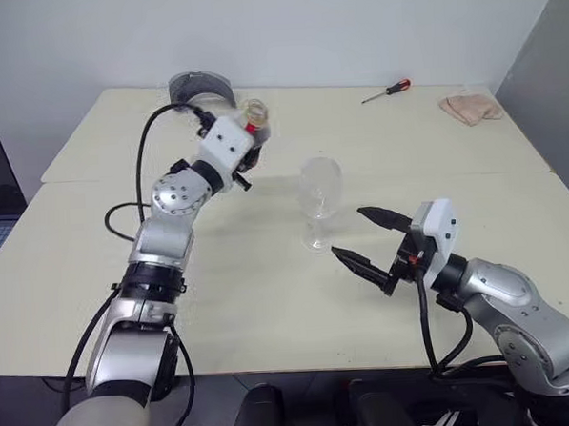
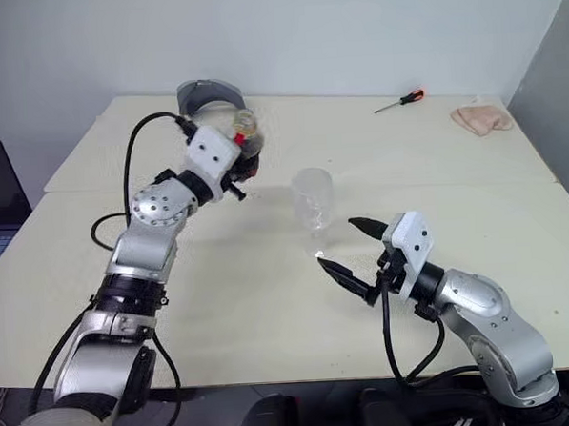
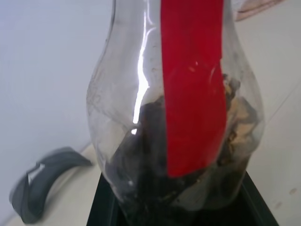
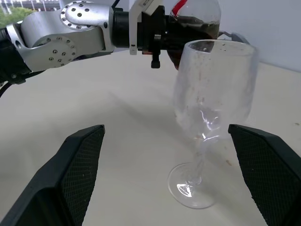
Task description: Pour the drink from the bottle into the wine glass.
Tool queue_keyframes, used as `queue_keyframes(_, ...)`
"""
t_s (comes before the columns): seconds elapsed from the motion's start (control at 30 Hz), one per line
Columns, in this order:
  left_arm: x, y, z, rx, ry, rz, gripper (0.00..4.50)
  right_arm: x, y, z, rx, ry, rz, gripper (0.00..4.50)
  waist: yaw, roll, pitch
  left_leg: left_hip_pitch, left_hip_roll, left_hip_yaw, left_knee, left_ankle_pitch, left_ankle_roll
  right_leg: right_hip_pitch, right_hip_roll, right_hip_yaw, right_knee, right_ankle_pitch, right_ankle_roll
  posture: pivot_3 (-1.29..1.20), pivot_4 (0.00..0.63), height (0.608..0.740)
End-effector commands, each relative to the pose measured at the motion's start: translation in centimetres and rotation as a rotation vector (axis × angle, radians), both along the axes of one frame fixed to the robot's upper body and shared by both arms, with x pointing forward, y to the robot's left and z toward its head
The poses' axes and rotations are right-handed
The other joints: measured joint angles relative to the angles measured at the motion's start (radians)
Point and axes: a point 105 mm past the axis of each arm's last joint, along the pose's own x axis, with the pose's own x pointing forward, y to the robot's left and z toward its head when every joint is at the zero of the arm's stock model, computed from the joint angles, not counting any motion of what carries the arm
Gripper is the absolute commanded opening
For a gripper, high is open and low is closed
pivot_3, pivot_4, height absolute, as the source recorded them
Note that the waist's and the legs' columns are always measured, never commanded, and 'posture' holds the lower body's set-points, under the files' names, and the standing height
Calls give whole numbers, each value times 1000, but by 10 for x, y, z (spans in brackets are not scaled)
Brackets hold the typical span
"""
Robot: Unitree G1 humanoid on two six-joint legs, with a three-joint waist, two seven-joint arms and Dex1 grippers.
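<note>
Bottle (image 1: 253, 119) held above cream table (image 1: 270, 300) | wine glass (image 1: 319, 197) upright | white wall (image 1: 304, 31)

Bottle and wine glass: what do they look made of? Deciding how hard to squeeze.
Bottle: thin clear plastic, it seems, glossy, with a streaky highlight and dark drink showing through. Wine glass: clear, probably glass though it could be hard plastic; thin rim, slim stem, bright glints, speckled with residue.
</note>
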Motion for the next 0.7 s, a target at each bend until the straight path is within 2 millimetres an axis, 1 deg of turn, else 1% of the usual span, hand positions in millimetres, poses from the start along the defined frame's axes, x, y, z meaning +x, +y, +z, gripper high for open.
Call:
queue_keyframes(0.03, -1, -17, 24, 111, -173, -56, 979, 4, -3, 14, 33, -64, -55, 4500, 0, 0, 0, 0, 0, 0, 0, 0, 0, 0, 0, 0, 0, 0, 0, 0, 150, 740)
queue_keyframes(0.17, -1, -28, 29, 226, -284, -90, 979, 11, -5, 21, 62, -75, -100, 4500, 2, 0, 0, 0, 0, 0, 0, 0, 0, 0, 0, 0, 0, 0, 0, 0, 150, 740)
queue_keyframes(0.27, -2, -35, 33, 277, -352, -116, 963, 14, -3, 26, 78, -79, -112, 4500, 1, 0, 0, 0, 0, 1, 0, 0, 0, 0, 0, 0, 0, 0, 0, 0, 150, 740)
queue_keyframes(0.37, -5, -41, 36, 319, -412, -145, 952, 15, -2, 26, 84, -77, -118, 4500, 1, 0, 0, 0, 0, 1, 0, 0, 0, 0, 0, 0, 0, 0, 0, 0, 150, 740)
queue_keyframes(0.47, -7, -45, 37, 369, -458, -167, 952, 15, 0, 25, 81, -69, -112, 4500, 1, 0, 0, 0, 0, 1, 0, 0, 0, 0, 0, 0, 0, 0, 0, 0, 150, 740)
queue_keyframes(0.7, -7, -46, 44, 499, -576, -170, 952, 16, 2, 22, 74, -62, -97, 4500, 1, 0, 0, 0, 0, 1, 0, 0, 0, 0, 0, 0, 0, 0, 0, 0, 150, 740)
